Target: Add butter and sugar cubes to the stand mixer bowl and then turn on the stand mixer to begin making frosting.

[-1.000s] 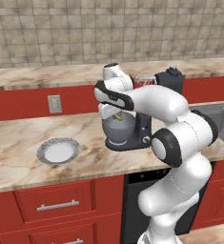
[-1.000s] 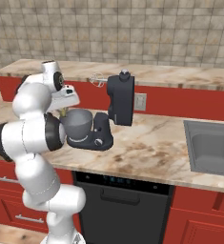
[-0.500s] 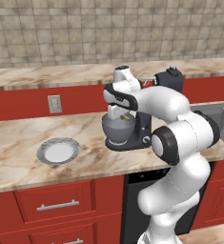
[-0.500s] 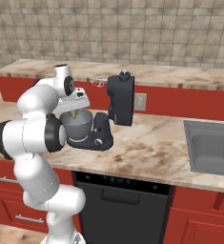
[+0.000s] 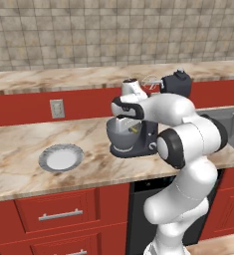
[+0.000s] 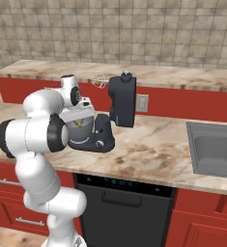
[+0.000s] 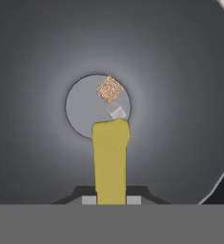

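While the pincer [image 7: 111,200] hangs over the stand mixer bowl [image 5: 122,134] and looks straight down into it, its jaws are clamped on the butter [image 7: 110,162], whose free end points at the bowl's flat bottom. A sugar cube [image 7: 109,89] lies on that bottom. The bowl sits on the base of the stand mixer [image 6: 122,100], whose head is tilted back. A plate [image 5: 61,158] rests on the table [image 5: 19,149], well apart from the bowl.
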Available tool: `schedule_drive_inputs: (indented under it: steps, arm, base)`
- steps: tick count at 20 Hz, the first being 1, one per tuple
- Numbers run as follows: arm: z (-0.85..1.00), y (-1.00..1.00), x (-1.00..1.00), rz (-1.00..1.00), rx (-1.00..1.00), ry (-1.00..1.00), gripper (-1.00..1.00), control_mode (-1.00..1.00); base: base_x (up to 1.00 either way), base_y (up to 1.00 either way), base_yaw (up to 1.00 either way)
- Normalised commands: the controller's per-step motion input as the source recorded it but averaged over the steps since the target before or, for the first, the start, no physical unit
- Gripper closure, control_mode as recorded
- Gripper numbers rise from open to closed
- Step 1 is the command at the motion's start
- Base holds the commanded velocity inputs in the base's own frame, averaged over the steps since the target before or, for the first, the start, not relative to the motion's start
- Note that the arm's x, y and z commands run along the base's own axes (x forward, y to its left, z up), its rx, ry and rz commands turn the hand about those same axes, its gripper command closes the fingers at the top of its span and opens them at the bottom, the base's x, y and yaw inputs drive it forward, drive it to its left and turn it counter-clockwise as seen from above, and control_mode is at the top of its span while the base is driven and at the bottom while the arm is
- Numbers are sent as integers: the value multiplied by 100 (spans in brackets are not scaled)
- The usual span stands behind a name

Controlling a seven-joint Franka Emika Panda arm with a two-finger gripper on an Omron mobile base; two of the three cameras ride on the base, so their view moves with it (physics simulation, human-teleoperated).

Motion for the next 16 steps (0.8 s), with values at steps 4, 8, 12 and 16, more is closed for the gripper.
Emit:
schedule_drive_inputs:
  steps: [4, 8, 12, 16]
  arm:
    - [-37, 0, 16, 0, 0, 0, 100, -100]
    - [-34, 0, 34, 0, 0, 1, 100, -100]
    - [-21, 1, 41, 0, 1, 2, 100, -100]
    - [-14, 6, 42, 0, 1, 3, 100, -100]
  base:
    - [0, 0, 0]
    - [0, 0, 0]
    - [0, 0, 0]
    - [0, 0, 0]
